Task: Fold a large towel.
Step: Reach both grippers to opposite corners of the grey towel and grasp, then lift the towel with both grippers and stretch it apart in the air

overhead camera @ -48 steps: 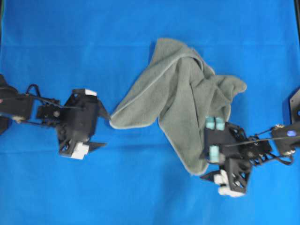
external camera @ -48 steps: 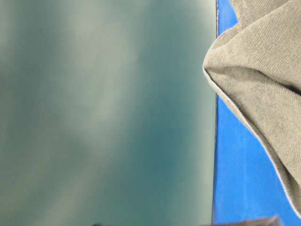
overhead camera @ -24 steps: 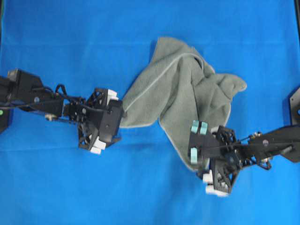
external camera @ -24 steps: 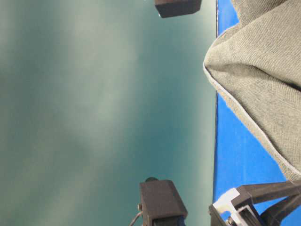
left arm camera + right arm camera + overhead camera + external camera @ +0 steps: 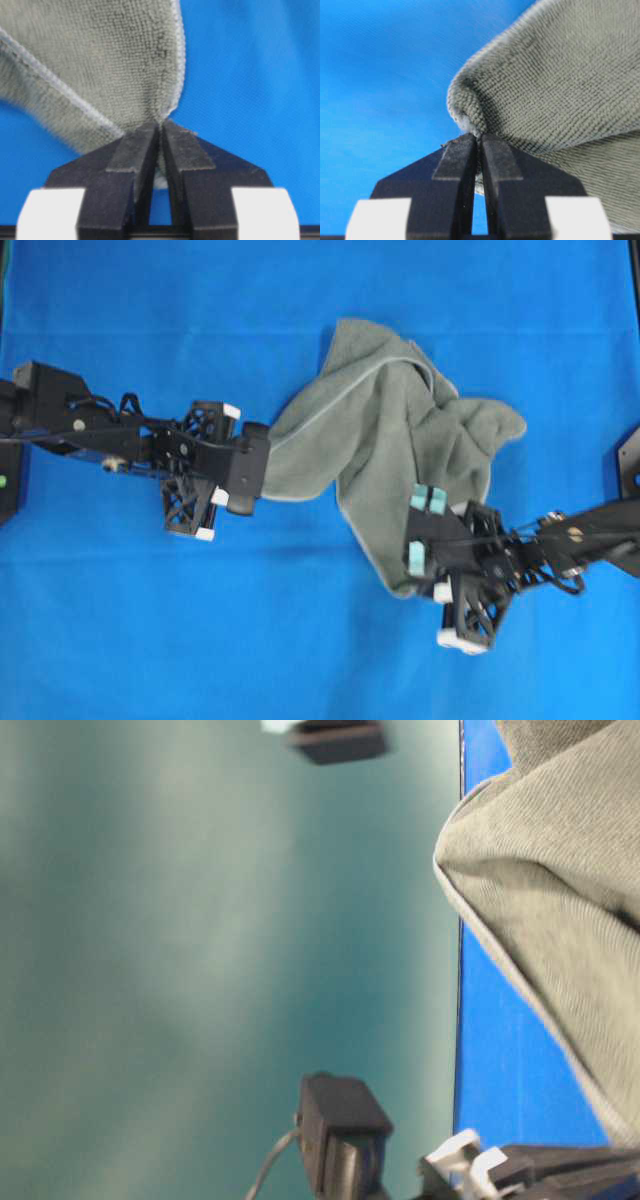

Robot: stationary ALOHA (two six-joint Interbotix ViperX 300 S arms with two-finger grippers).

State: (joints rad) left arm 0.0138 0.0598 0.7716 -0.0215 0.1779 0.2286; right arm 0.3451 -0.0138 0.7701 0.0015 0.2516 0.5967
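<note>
Since a second ago both my arms have moved in on the grey-green fuzzy terry towel with the thin pale stitched border (image 5: pixel 385 445): my left end effector (image 5: pixel 262 455) was standing off its left corner with jaws wide, now it sits right on that corner and is clamped on it; the left wrist view shows the black fingers (image 5: pixel 135 155) pressed together with the bordered corner pinched between them. My right end effector (image 5: pixel 412 580) was over the lower tail of the towel with jaws spread, now it has shifted toward the bottom tip and is closed on it too; the right wrist view shows a rolled fold of cloth caught at the tips of its black fingers (image 5: pixel 497 165). The towel itself has barely moved: same crumpled, roughly diagonal heap near the middle of the overhead view, one flap folded over the top right, tail running down to my right end effector. Left corner looks tucked in slightly under my left end effector compared with before. Surface: the bench is covered edge to edge by a smooth bright blue sheet (image 5: pixel 300 640), and the towel lies directly on it. Table-level view is mostly a blurred teal-green backdrop (image 5: pixel 200 920), with a strip of blue sheet and a towel fold at the right, plus dark arm parts at the top and bottom edges, too blurred to sort out. No containers in view.
</note>
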